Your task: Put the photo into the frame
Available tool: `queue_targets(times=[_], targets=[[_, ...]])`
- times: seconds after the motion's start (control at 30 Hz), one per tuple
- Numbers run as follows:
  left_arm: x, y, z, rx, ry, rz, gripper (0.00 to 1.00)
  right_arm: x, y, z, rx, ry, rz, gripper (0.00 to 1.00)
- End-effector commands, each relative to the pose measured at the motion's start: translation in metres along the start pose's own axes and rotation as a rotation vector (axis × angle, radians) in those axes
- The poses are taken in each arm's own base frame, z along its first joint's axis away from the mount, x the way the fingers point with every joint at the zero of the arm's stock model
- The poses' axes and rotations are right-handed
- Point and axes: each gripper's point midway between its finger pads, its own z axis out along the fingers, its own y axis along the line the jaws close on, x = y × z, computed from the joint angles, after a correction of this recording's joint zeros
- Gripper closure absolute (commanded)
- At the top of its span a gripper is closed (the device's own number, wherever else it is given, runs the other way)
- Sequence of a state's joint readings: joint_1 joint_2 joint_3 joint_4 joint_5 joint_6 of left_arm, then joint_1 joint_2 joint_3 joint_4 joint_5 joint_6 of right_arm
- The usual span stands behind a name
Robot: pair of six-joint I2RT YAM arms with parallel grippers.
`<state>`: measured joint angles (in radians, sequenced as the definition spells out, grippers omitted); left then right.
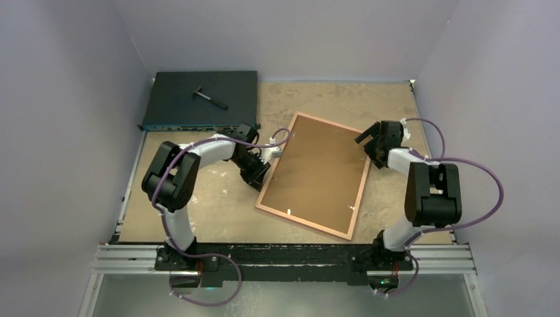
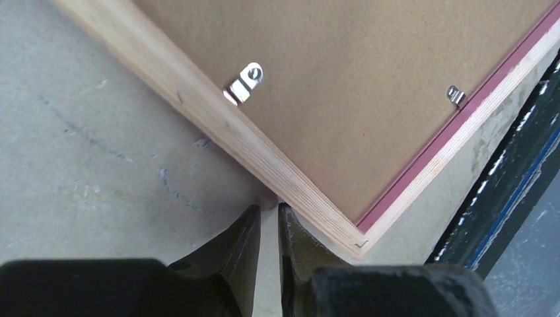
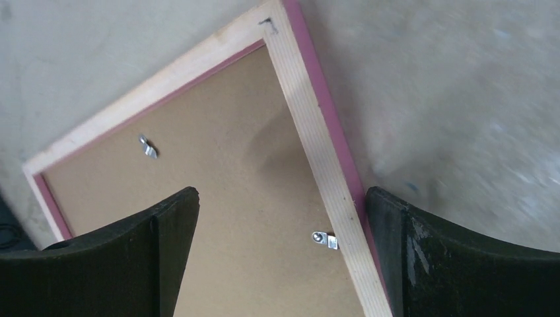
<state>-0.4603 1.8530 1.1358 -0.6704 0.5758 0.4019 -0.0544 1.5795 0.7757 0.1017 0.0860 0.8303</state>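
From above, the frame [image 1: 304, 224] lies back-up mid-table with the brown backing board [image 1: 317, 172] in it. My left pincer [image 1: 263, 165] is at its 9 o'clock edge and my right pincer [image 1: 367, 140] at 2 o'clock.

Left wrist: my fingers are nearly pressed together, empty, beside a frame corner.

Right wrist: my fingers are spread wide, straddling the frame's rail.

The frame [image 3: 310, 132] lies back-up on the surface [image 3: 449, 99], its pale wood rail edged in pink, the brown backing board [image 3: 244, 165] inside it, one metal clip [image 3: 148, 146] far, another [image 3: 325, 240] near. The right gripper [image 3: 282, 195] hangs above, its jaws spread wide astride the long rail
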Motion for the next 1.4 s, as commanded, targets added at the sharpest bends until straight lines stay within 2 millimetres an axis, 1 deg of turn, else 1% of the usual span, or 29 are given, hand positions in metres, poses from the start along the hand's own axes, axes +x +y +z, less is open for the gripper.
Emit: queue_targets(times=[0.0,0.1,0.17,0.23,0.3,0.37,0.4,0.47,0.5,0.53,0.6,0.63,0.67,0.7,0.77,0.83,0.9,0.93,0.97,1.03,1.13,1.2,1.23,1.3,1.37], targets=[[-0.008,0.003,0.021,-0.002,0.014,0.001,0.84,-0.010,0.048,0.017,-0.125,0.047,0.020,0.01],[-0.025,-0.004,0.037,0.017,0.010,0.015,0.85,-0.026,0.070,0.028,-0.147,0.046,0.009,0.01],[-0.035,-0.013,0.047,0.034,0.016,0.033,0.85,-0.033,0.079,0.034,-0.150,0.052,0.000,0.01],[-0.043,-0.025,0.058,0.056,0.025,0.057,0.85,-0.035,0.084,0.038,-0.155,0.054,-0.008,0.01],[-0.046,-0.043,0.067,0.100,0.042,0.088,0.84,-0.032,0.089,0.042,-0.178,0.079,-0.020,0.01],[-0.043,-0.058,0.071,0.142,0.065,0.117,0.84,-0.025,0.092,0.043,-0.200,0.112,-0.028,0.01],[-0.042,-0.063,0.069,0.161,0.074,0.126,0.83,-0.023,0.091,0.042,-0.202,0.118,-0.029,0.01],[-0.039,-0.067,0.057,0.181,0.092,0.136,0.83,-0.022,0.089,0.035,-0.214,0.105,-0.033,0.01],[-0.039,-0.067,0.044,0.185,0.079,0.139,0.82,-0.020,0.087,0.029,-0.216,0.103,-0.044,0.01],[-0.038,-0.070,0.035,0.207,0.074,0.125,0.82,-0.018,0.084,0.027,-0.214,0.109,-0.049,0.01],[-0.046,-0.069,0.003,0.228,0.014,0.108,0.79,-0.014,0.081,0.022,-0.216,0.118,-0.069,0.01],[-0.051,-0.061,-0.015,0.222,-0.025,0.097,0.79,-0.016,0.080,0.019,-0.214,0.111,-0.077,0.01],[-0.058,-0.055,-0.034,0.207,-0.067,0.086,0.78,-0.022,0.079,0.017,-0.201,0.082,-0.085,0.01],[-0.063,-0.046,-0.048,0.188,-0.104,0.069,0.77,-0.029,0.076,0.014,-0.174,0.042,-0.093,0.01],[-0.071,-0.025,-0.066,0.140,-0.171,0.012,0.76,-0.042,0.080,-0.001,-0.165,-0.035,-0.108,0.01],[-0.077,-0.002,-0.071,0.105,-0.237,-0.081,0.76,-0.051,0.087,-0.018,-0.179,-0.093,-0.119,0.01],[-0.081,0.011,-0.066,0.107,-0.269,-0.144,0.76,-0.042,0.106,-0.033,-0.221,-0.108,-0.160,0.01],[-0.081,0.014,-0.060,0.114,-0.271,-0.172,0.76,-0.036,0.114,-0.039,-0.243,-0.104,-0.180,0.01],[-0.086,0.017,-0.055,0.130,-0.292,-0.192,0.76,-0.028,0.125,-0.045,-0.287,-0.091,-0.198,0.02],[-0.093,0.019,-0.045,0.157,-0.311,-0.234,0.76,-0.008,0.148,-0.058,-0.404,-0.059,-0.240,0.04],[-0.103,0.020,-0.031,0.172,-0.334,-0.250,0.76,0.033,0.182,-0.071,-0.597,0.048,-0.320,0.07],[-0.111,0.019,-0.026,0.172,-0.364,-0.264,0.75,0.058,0.197,-0.077,-0.708,0.132,-0.376,0.09],[-0.115,0.020,-0.024,0.160,-0.371,-0.271,0.75,0.074,0.203,-0.077,-0.747,0.178,-0.407,0.09],[-0.115,0.022,-0.015,0.141,-0.357,-0.276,0.74,0.096,0.210,-0.076,-0.783,0.244,-0.460,0.10],[-0.113,0.025,-0.007,0.138,-0.350,-0.297,0.74,0.113,0.218,-0.075,-0.804,0.284,-0.500,0.12]])
